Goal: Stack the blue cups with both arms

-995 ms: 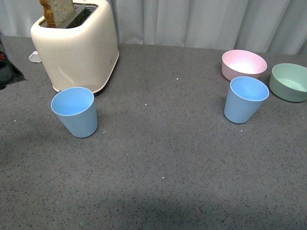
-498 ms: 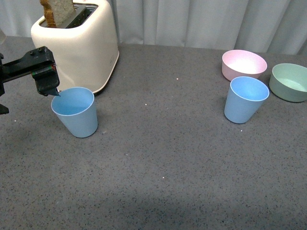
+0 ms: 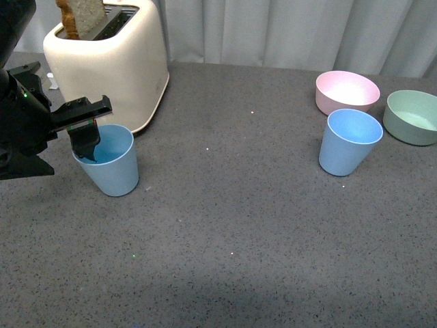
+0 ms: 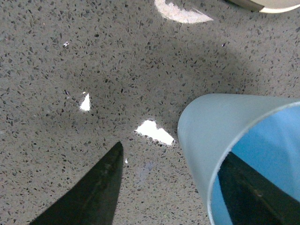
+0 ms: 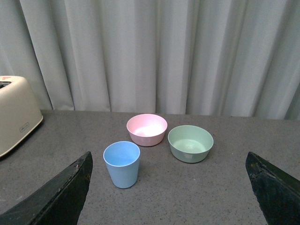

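Observation:
Two light-blue cups stand upright on the grey table. The left blue cup (image 3: 113, 164) is in front of the toaster, and the right blue cup (image 3: 349, 143) is near the bowls. My left gripper (image 3: 72, 150) is open and straddles the left cup's near wall. In the left wrist view (image 4: 173, 197) one finger (image 4: 253, 197) is inside the cup (image 4: 211, 136) and the other finger (image 4: 93, 192) is outside it. My right gripper (image 5: 168, 201) is open and empty. It hangs well back from the right cup (image 5: 122, 164) and is out of the front view.
A cream toaster (image 3: 113, 68) with a slice of bread (image 3: 82, 17) stands just behind the left cup. A pink bowl (image 3: 347, 91) and a green bowl (image 3: 413, 117) sit behind and right of the right cup. A grey curtain closes the back.
My left arm has come in from the left edge toward the left cup, and one finger now dips inside its rim. Cups and bowls have not moved.

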Motion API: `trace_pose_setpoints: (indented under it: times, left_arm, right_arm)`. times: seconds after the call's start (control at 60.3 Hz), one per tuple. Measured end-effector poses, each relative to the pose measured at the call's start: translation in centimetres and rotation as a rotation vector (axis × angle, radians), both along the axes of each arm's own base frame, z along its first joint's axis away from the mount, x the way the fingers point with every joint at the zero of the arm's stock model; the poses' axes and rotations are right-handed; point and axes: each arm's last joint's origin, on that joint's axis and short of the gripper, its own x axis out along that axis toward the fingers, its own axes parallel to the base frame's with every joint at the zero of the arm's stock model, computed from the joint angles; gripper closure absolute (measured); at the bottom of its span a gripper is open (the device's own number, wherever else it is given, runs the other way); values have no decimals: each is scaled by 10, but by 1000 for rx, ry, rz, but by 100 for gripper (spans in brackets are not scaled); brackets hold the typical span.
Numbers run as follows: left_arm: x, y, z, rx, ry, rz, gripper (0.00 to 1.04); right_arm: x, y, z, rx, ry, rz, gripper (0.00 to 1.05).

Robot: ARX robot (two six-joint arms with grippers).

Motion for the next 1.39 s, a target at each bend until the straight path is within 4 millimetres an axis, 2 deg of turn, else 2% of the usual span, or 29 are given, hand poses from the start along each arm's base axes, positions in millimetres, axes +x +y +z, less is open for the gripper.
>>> trace_pose_setpoints:
  times: [0.182,0.299,0.431,0.547,0.813,0.945,1.028,1.145,1.393]
  left_arm:
    - [-1,-4,-1,-12,21,-5,85]
    - [0,-5,-1,-10,15,13,102]
    - [-1,-12,2,-9,18,12,101]
    - [1,-28,6,-26,8,-10,101]
    - [14,-90,25,-49,-50,-107,101]
    - [18,-126,12,-42,5,-151,101]
    - [22,-140,5,-42,18,-151,101]
    - [33,-152,9,-54,3,-141,101]
    - [42,-159,12,-49,12,-140,101]
  right_arm:
    - [0,0,0,0,0,0,10]
    - [0,0,0,0,0,0,10]
    - [0,0,0,0,0,0,10]
    - [0,0,0,0,0,0,10]
    - [0,0,0,0,0,0,10]
    - [0,0,0,0,0,0,10]
    - [0,0,0,0,0,0,10]
    - [0,0,0,0,0,0,10]
    - [0,0,0,0,0,0,10]
